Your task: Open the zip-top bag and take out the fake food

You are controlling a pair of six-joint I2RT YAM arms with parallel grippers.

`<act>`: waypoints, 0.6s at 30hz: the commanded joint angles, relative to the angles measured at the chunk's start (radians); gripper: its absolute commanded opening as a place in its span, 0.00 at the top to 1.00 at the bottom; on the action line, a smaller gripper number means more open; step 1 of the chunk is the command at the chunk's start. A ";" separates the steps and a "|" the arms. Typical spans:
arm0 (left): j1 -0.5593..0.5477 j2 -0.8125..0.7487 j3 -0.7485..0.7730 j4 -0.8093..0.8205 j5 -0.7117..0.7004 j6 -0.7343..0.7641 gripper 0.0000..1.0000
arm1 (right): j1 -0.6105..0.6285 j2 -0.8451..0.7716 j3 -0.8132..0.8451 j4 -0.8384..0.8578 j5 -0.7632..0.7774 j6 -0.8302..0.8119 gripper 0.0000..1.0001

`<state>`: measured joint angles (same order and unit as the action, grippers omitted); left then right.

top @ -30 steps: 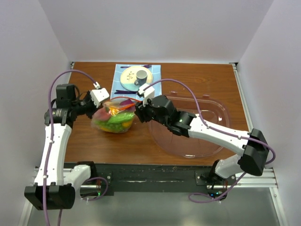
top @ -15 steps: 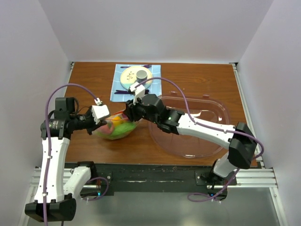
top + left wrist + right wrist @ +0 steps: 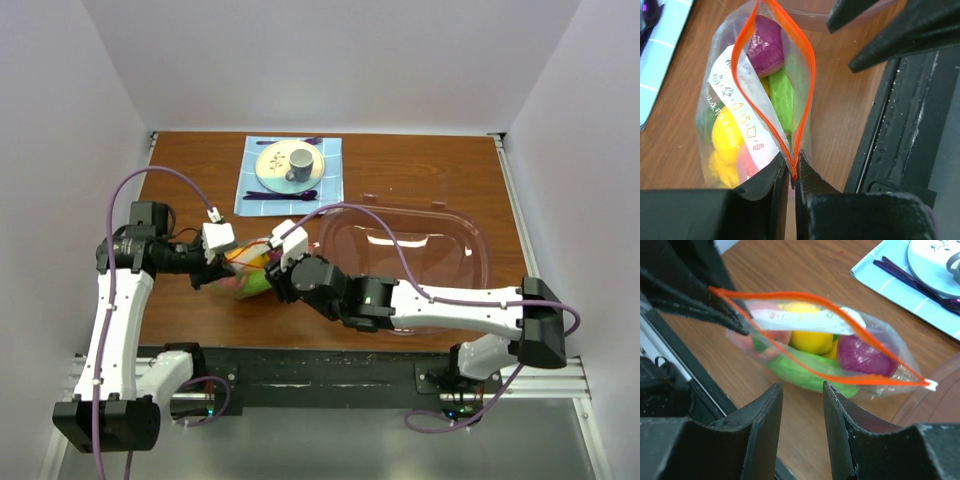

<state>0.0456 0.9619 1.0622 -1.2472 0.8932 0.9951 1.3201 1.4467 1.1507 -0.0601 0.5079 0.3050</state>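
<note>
The zip-top bag lies on the table between my two grippers, its orange-red zipper mouth spread open. Inside is the fake food: a purple piece, a green piece and yellow pieces. My left gripper is shut on one end of the zipper strip; it also shows in the top view. My right gripper is open and empty, just short of the bag's near side; in the top view it is at the bag's right end.
A large clear pinkish bowl stands right of the bag, under the right arm. A light blue placemat at the back holds a round plate, a grey cup and purple cutlery. The black mounting rail runs along the near edge.
My right arm has swung toward the near edge and its gripper has come off the bag's far right end to its near side. The left gripper still holds the zipper end.
</note>
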 commanded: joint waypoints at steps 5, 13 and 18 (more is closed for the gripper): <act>-0.009 -0.029 0.058 -0.069 0.073 0.077 0.84 | 0.014 0.027 0.037 -0.043 0.142 0.048 0.59; -0.010 -0.057 0.045 -0.069 0.032 0.102 0.83 | 0.013 -0.098 -0.016 0.055 0.104 0.062 0.65; -0.010 -0.051 0.056 -0.067 0.035 0.103 0.83 | 0.011 -0.039 0.066 -0.021 0.101 0.063 0.81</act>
<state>0.0380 0.9104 1.0809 -1.3136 0.9089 1.0702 1.3338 1.3792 1.1507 -0.0742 0.6006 0.3443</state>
